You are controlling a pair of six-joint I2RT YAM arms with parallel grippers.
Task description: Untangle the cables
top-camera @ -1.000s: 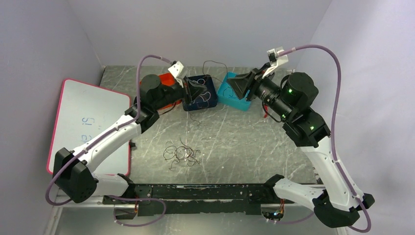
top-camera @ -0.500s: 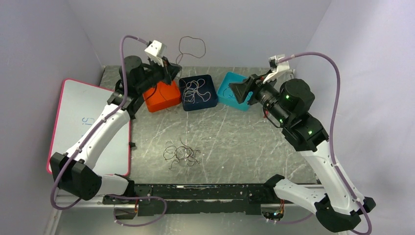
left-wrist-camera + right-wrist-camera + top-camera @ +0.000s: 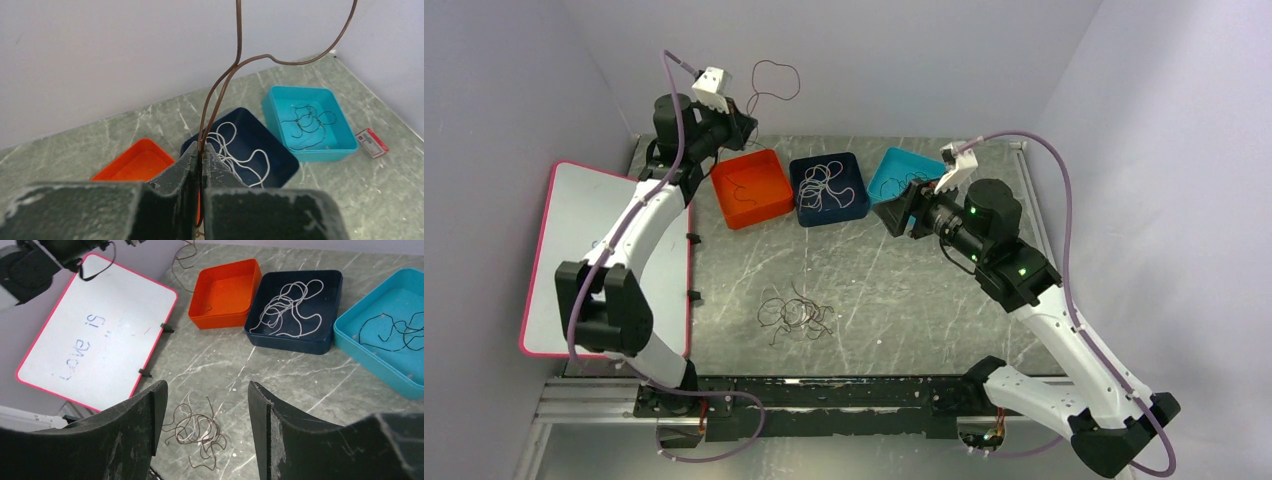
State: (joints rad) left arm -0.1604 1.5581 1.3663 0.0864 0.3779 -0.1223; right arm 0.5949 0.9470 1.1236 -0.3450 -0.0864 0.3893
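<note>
Near square orange tray | left hand pinches thin, looping brown cable

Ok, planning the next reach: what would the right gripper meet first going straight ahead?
Likely the loose tangle of thin brownish cables on the grey stone-look table; the open right gripper frames it, depth unclear.

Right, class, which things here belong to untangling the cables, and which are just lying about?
Job in hand: brown cable pinched in the left fingers; loose tangle; white cable; black cable; orange tray; navy tray; teal tray.
Lying about: whiteboard; small red-and-white packet.
</note>
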